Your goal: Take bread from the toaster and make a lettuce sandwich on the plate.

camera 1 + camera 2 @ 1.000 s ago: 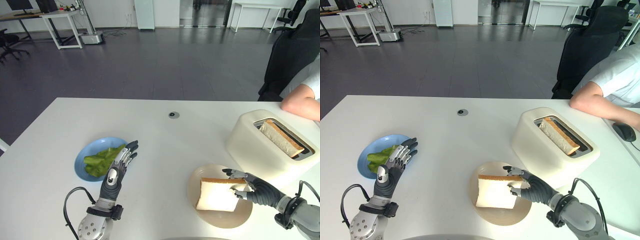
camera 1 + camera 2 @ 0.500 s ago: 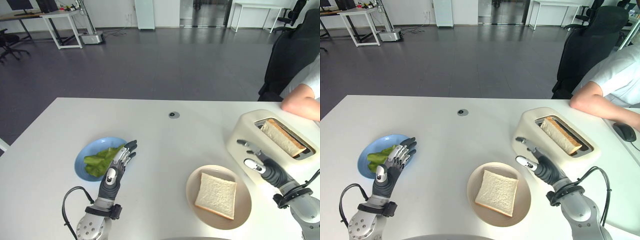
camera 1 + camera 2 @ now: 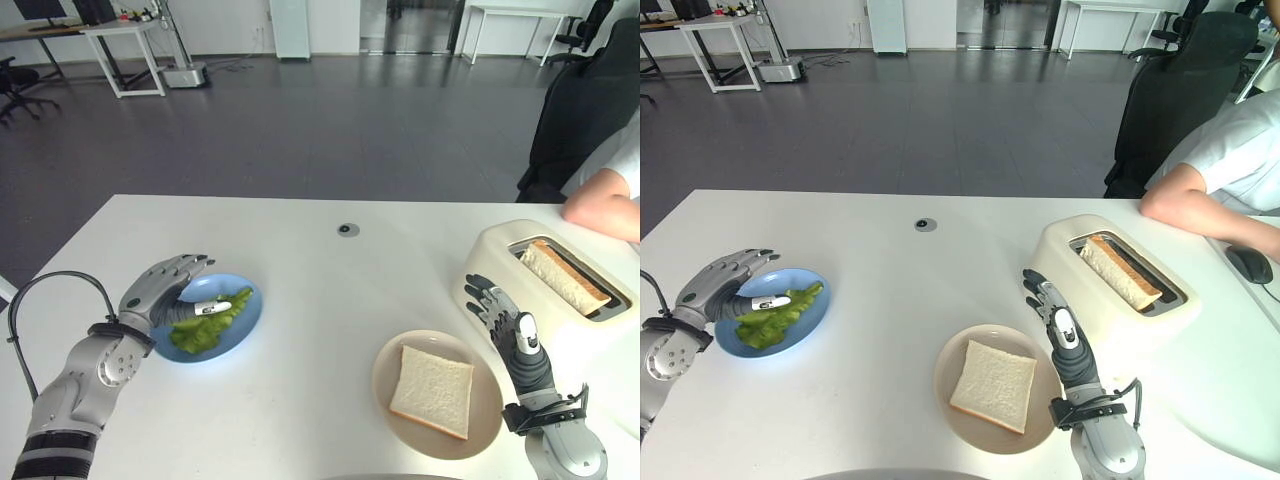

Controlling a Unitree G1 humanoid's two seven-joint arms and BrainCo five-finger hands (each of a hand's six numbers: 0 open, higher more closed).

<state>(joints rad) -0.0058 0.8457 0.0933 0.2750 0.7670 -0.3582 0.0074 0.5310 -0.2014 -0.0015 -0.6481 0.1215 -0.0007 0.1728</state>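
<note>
Left hand (image 3: 160, 292), lower left, fingers nearly straight, thumb over lettuce (image 3: 205, 330) lying on blue plate (image 3: 246, 325). Right hand (image 3: 515, 335), lower right, fingers straight, empty, beside toaster (image 3: 500, 262). Bread slice (image 3: 432, 390) flat on beige plate (image 3: 385, 375); second slice (image 3: 562, 277) in toaster slot.

White table (image 3: 330, 290). Directly on its top: blue plate (image 3: 250, 305) at left; beige plate (image 3: 380, 378) right of centre, near the front; white toaster (image 3: 490, 262) just beside it at right; small round grommet (image 3: 347, 230) toward the far edge; dark computer mouse (image 3: 1249, 263) at far right.
</note>
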